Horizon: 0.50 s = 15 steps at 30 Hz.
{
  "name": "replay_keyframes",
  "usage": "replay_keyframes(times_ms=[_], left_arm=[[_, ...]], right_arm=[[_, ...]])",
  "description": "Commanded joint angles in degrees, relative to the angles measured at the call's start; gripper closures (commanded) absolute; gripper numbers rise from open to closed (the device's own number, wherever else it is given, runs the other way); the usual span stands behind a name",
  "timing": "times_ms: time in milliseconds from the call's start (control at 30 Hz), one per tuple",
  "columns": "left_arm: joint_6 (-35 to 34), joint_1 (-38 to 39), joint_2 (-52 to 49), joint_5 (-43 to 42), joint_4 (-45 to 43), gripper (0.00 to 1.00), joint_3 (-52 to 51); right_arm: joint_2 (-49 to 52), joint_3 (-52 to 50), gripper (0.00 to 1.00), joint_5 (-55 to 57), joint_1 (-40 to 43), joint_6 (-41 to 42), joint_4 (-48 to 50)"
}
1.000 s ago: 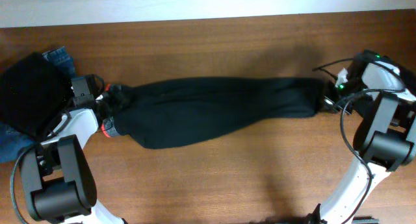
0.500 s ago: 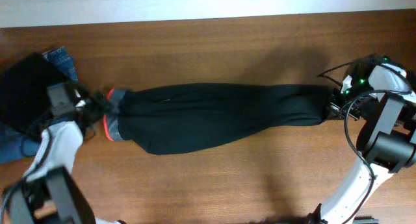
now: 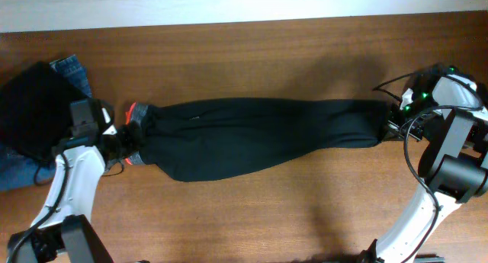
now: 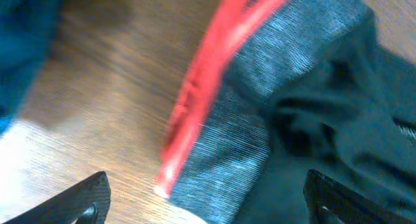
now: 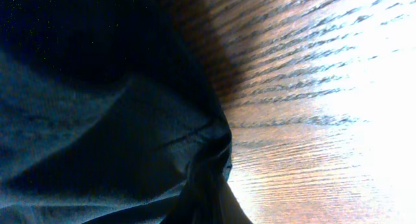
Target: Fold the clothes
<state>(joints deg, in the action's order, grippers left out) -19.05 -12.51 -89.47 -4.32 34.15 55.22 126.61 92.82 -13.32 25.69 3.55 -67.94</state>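
Closest in, from the left wrist camera: I find the left gripper [image 4: 208, 201] released, its two dark fingertips [image 4: 84, 197] standing wide apart at the bottom corners of the view. Between them lies the grey waistband [image 4: 227, 146] of the trousers [image 3: 252, 137], with the red trim [image 4: 201, 87] running along its edge over the wood. I cannot tell whether either fingertip touches the cloth. The picture is somewhat blurred.

From the right wrist camera: black cloth fills the left side and bare wood the right, under strong glare. The dark fingertips show together at the bottom centre of this view, so the right gripper [image 3: 389, 124] is clenched. From overhead it sits right at the leg end of the trousers, at the right of the table [image 3: 252, 217]. Contact cannot be confirmed.

On the near part of the table, bare wood lies between the two arms. In the middle, the trousers lie flat, stretched lengthwise from left to right, with the waistband at the left and the leg ends at the right. The legs lie together as one long dark band, broader through the left half and narrowing toward the right. No fold across the length is made yet.

Beyond the left gripper, at the left edge, a black bundle [image 3: 30, 114] rests on blue jeans [image 3: 70, 67], apart from the trousers. Farthest off, past the table's back edge, stands a white wall [image 3: 229, 4].
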Motion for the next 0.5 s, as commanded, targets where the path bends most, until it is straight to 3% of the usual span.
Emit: replay_keyframes(times_ms=[0,200,267,400,467], left_arm=[[5.4,3.7,0.1,-0.8,0.2,0.08,-0.1],[9.9,8.4,0.1,-0.4,-4.2,0.11,-0.1],[13.4,9.6,0.0,-0.4,-7.8,0.21,-0.1],[26.9,12.5,-0.5,-0.4,-13.1,0.25,-0.1],[36.1,14.6,-1.4,-0.4,-13.9,0.14,-0.1]], right_arm=[[1.0,-1.1,0.96,5.0,0.2,-0.3,1.0],[1.0,-1.1,0.96,5.0,0.1,-0.3,0.9],[1.0,-1.1,0.96,5.0,0.1,-0.3,0.9],[1.0,-1.1,0.96,5.0,0.1,-0.3,0.9],[1.0,-1.1,0.96,4.9,0.1,-0.3,0.9]])
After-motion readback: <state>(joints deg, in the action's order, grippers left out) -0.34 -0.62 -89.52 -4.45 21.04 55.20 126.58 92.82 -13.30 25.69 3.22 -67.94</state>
